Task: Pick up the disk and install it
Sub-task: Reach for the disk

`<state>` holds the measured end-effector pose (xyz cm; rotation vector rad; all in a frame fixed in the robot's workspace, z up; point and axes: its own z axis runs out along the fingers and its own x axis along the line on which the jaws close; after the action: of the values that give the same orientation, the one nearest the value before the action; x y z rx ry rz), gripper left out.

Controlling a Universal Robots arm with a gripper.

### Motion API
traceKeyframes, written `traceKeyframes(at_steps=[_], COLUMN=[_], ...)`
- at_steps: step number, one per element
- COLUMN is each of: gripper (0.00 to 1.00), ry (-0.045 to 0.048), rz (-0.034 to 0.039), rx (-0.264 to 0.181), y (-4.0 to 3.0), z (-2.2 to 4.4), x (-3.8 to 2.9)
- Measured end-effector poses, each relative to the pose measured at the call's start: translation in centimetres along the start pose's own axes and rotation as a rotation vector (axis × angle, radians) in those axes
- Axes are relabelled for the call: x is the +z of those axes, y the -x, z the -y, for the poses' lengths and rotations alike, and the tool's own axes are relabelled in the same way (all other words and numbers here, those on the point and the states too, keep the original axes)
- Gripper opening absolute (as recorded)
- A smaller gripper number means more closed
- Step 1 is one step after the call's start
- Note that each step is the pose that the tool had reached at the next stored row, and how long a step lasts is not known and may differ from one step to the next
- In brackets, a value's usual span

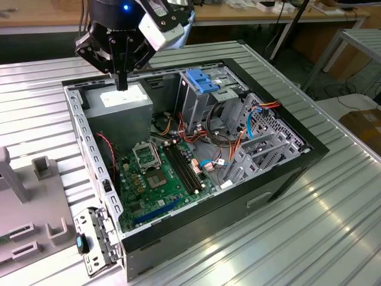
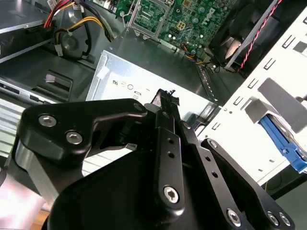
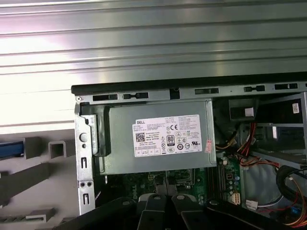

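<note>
My gripper [image 1: 122,83] hangs over the back corner of the open computer case, at the exterior view's left, just above the grey power-supply box [image 1: 125,104]. Its two black fingers [image 2: 165,103] are pressed together with nothing between them, and they also show against the motherboard in the first wrist view [image 3: 165,203]. Of the disk I see only a blue plastic edge [image 2: 283,143] with a bit of silver beside it. It lies outside the case wall on the grey fixture, and shows as a blue strip [image 3: 10,149] in the first wrist view.
The case [image 1: 286,173] lies open on a ribbed metal table [image 1: 333,226]. Inside are a green motherboard [image 1: 161,179], loose coloured cables [image 1: 223,146] and a grey metal cage with a blue handle [image 1: 205,80]. A grey fixture with upright blocks [image 1: 36,202] sits beside the case.
</note>
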<state>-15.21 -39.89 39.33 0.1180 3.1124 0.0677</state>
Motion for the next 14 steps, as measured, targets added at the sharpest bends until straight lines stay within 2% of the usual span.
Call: traceKeyframes(at_steps=[3,9,13,14], gripper=[0.11,0.11,0.11,0.11], ry=[0.0000,0.0000,-0.0001,0.0000], rz=[0.0000,-0.0001,0.0000,0.0000], rx=[0.000,0.000,0.000,0.000], y=[-0.75,-1.95,-2.48,-2.81], z=[0.06,0.15,0.19,0.21], x=[-0.02,-0.06,-0.07,-0.08])
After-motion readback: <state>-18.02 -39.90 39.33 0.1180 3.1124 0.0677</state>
